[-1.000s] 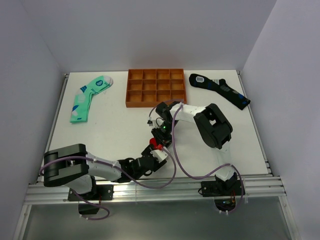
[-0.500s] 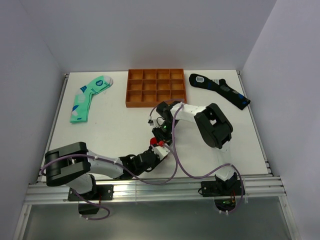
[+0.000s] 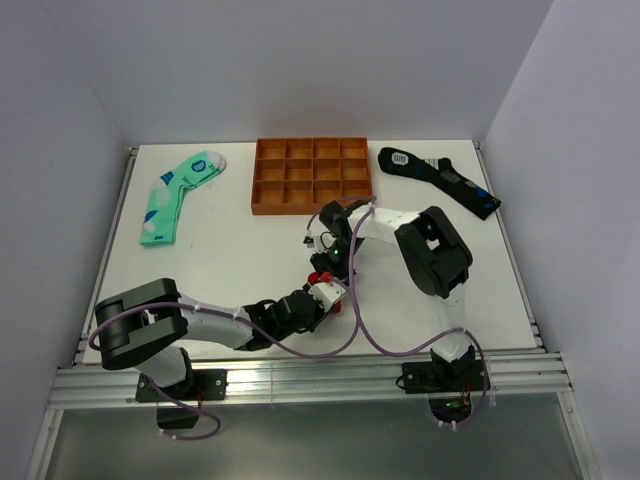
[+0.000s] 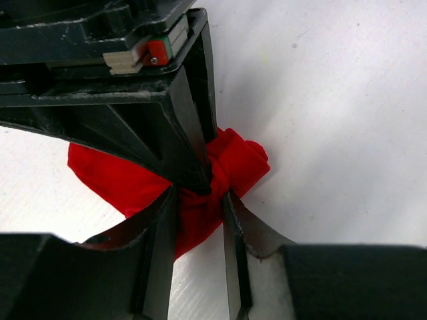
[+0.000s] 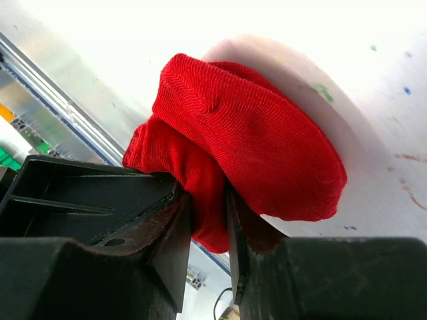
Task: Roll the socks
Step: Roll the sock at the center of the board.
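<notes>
We log a bunched red knit sock (image 5: 260, 127) caught between both arms. Our left gripper (image 4: 197, 217) is clamped on one fold. The right gripper (image 5: 208, 217) is clamped on the same sock from the opposite side, white tabletop (image 4: 333, 100) beneath.

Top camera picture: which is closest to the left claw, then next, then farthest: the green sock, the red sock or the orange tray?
1. Red sock: pinched in the left claw, in the middle of the table.
2. Orange tray: beyond the claw, at the back middle.
3. Green sock: farthest, off in the back left corner.
</notes>
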Available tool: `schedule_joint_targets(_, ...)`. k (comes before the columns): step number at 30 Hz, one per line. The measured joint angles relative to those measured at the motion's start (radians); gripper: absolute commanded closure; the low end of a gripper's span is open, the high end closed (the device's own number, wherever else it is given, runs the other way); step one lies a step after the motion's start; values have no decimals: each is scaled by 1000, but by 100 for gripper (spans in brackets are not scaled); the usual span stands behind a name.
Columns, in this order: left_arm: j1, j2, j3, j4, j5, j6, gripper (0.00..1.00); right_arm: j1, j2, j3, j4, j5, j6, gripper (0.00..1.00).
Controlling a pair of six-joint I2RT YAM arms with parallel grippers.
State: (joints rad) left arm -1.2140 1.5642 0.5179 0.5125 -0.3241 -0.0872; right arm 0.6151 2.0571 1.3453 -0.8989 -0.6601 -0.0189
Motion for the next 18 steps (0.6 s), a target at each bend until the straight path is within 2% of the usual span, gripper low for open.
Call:
schedule_joint_targets(8, 20, 27, 46, -28, 57, -16, 100, -23, -63, -64, 48, 60, 23, 55)
schedule_joint_targets(18, 61, 55, 90, -51, 119, -40, 100, -43, -114, -97, 93, 120, 64, 51)
